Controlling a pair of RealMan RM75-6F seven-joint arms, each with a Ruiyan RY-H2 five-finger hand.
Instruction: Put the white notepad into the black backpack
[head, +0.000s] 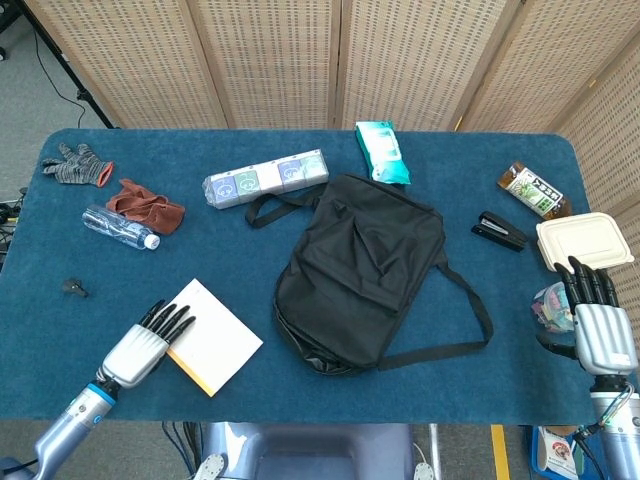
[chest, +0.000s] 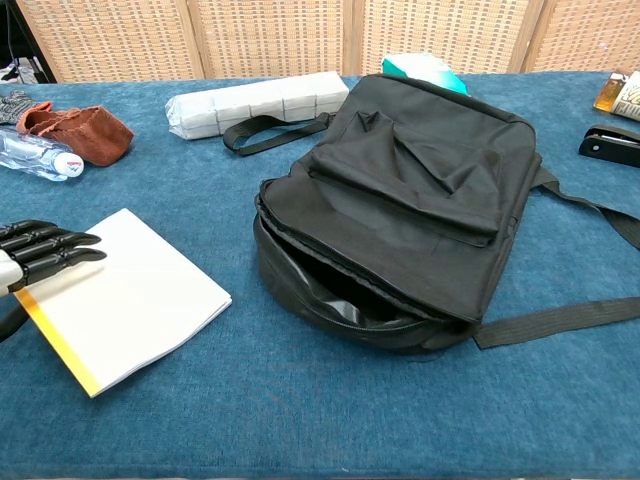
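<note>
Both views show left hand (chest: 35, 255) fingers (chest: 70, 240) straight, touching notepad (chest: 130, 295).

The head view looks down from high above the near edge of the table (head: 300, 390) and takes in the whole top. The chest view is low and near, looking across toward the far edge. Both share the black backpack (chest: 400, 200), the white notepad (chest: 130, 300) and the left hand (chest: 40, 250).
</note>
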